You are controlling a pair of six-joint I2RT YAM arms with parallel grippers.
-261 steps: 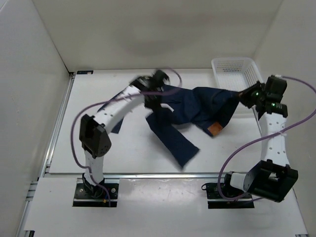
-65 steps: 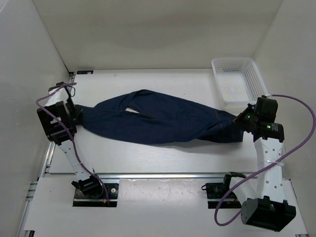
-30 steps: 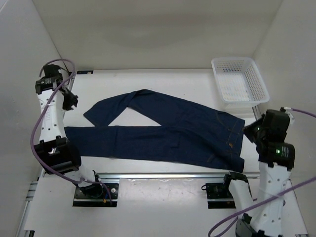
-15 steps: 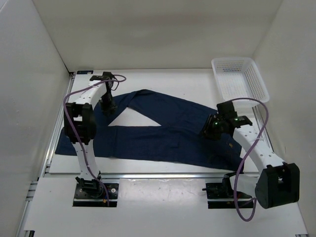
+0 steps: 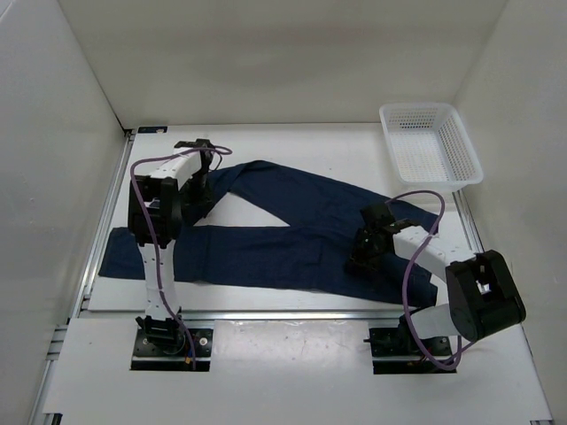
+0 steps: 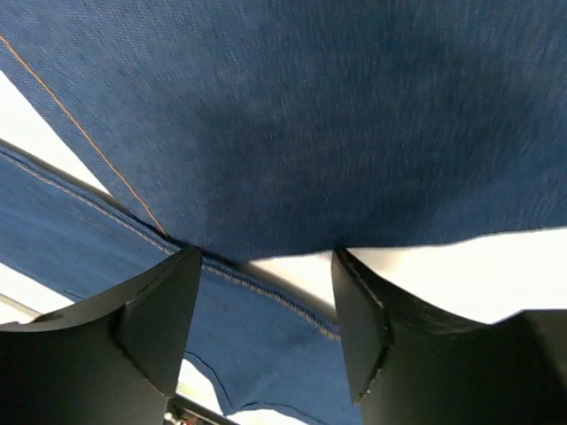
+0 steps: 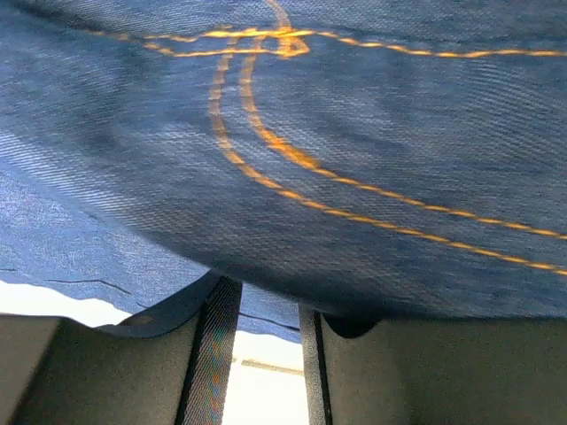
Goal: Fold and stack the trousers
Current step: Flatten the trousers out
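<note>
- Dark navy trousers (image 5: 292, 230) lie spread flat on the white counter (image 5: 292, 146), with their long axis running side to side between the two pincers.
- The waist end sits under and just beyond the right pincer (image 5: 361, 255), and both legs point away from it.
- The farther leg reaches up to the left pincer (image 5: 200, 181). The nearer leg runs past it, ending nearer the front edge and farther out to the side than that pincer.
- A wedge of bare counter shows between the legs, just beside the left pincer.
- In the left wrist view the fingers (image 6: 159, 328) stand wide apart, with the edge of the denim crossing between their tips. This pincer is spread and holds nothing.
- In the right wrist view, denim with orange stitching (image 7: 266, 142) drapes right over the right pincer. I cannot tell whether it is gripping the cloth.
- A white basket (image 5: 430, 146) stands well beyond the right pincer, apart from the trousers.
</note>
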